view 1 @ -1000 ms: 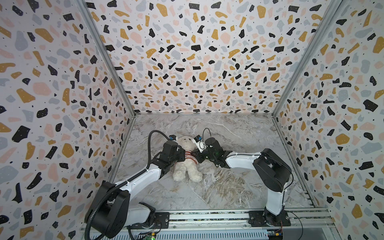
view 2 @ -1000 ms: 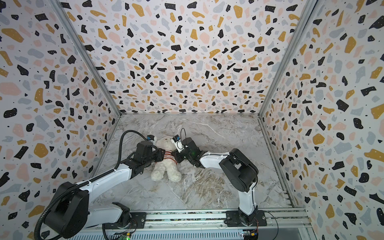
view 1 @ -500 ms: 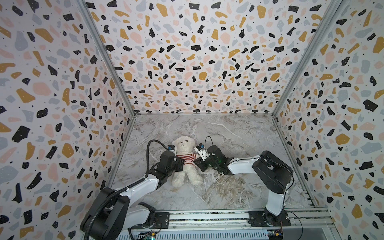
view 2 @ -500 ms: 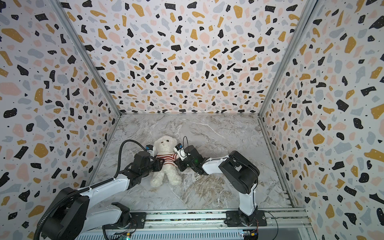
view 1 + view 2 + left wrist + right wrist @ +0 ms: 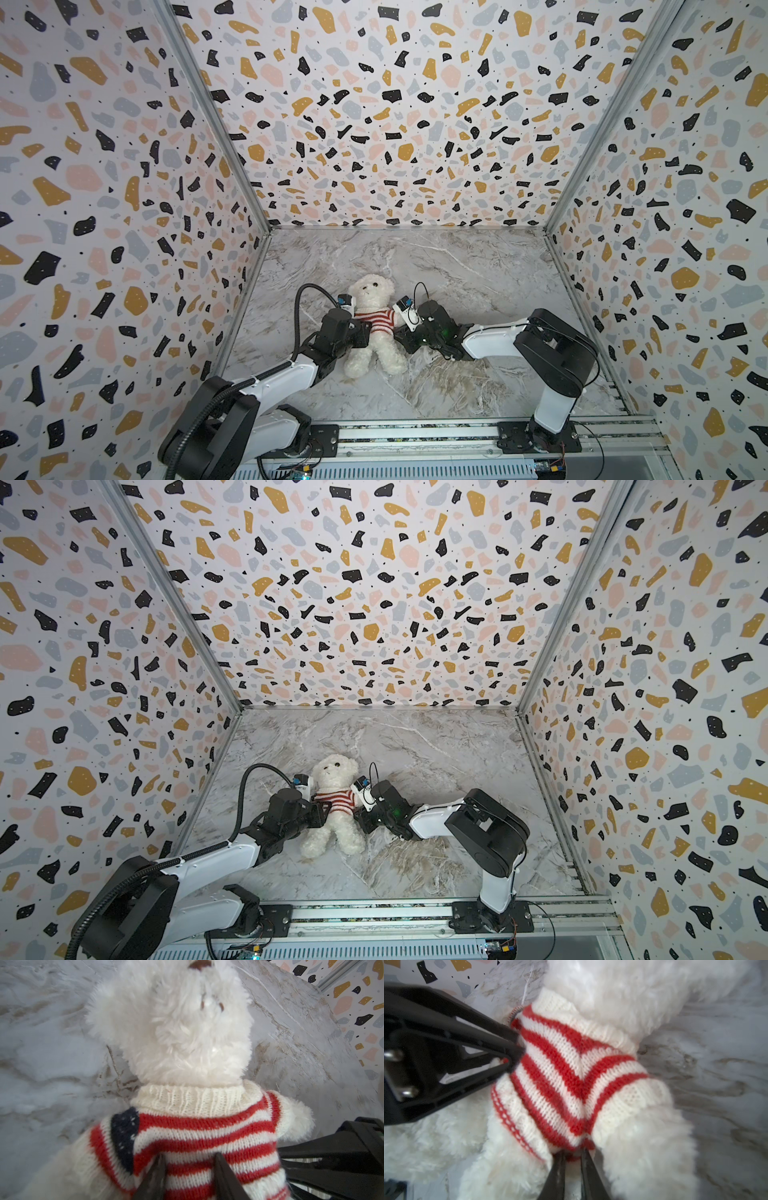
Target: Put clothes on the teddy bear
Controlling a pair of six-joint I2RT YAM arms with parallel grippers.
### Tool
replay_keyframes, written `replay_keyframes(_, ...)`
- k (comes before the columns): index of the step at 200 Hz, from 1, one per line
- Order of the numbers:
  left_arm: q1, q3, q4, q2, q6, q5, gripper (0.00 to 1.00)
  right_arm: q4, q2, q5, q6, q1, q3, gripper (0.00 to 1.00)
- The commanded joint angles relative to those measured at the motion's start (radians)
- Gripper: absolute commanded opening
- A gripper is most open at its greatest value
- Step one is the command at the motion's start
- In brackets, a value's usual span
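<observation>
Centrally, on the marble-patterned floor (image 5: 457, 270), lying face-up with head toward the back wall: teddy bear (image 5: 371, 293), white and fluffy, already in the sweater (image 5: 376, 321), red-and-white striped, with cream ribbed collar and a navy patch dotted white at one shoulder. At the bear's flanks, touching it: left gripper (image 5: 189, 1157), jaws part-way closed on a fold of striped knit low on the torso; right gripper (image 5: 572, 1153), jaws nearly together, pinching red knit at the underarm seam. Around all, terrazzo-print walls (image 5: 374, 124).

Left pincer (image 5: 188, 1159) reaches inward, clamped partway; right pincer (image 5: 573, 1154) opposite, pinched nearly shut.
</observation>
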Motion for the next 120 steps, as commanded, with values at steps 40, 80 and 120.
replay_keyframes(40,-0.107,-0.007,-0.037,0.040,-0.057,0.045,0.41,-0.029,-0.194,0.080,-0.003,0.001,-0.088,0.16)
replay_keyframes(80,-0.210,-0.006,0.110,0.079,-0.191,0.022,0.41,-0.134,-0.436,0.178,-0.037,-0.039,-0.184,0.18)
replay_keyframes(120,-0.259,0.018,0.161,0.118,-0.245,-0.011,0.41,-0.204,-0.599,0.194,-0.065,-0.113,-0.247,0.21)
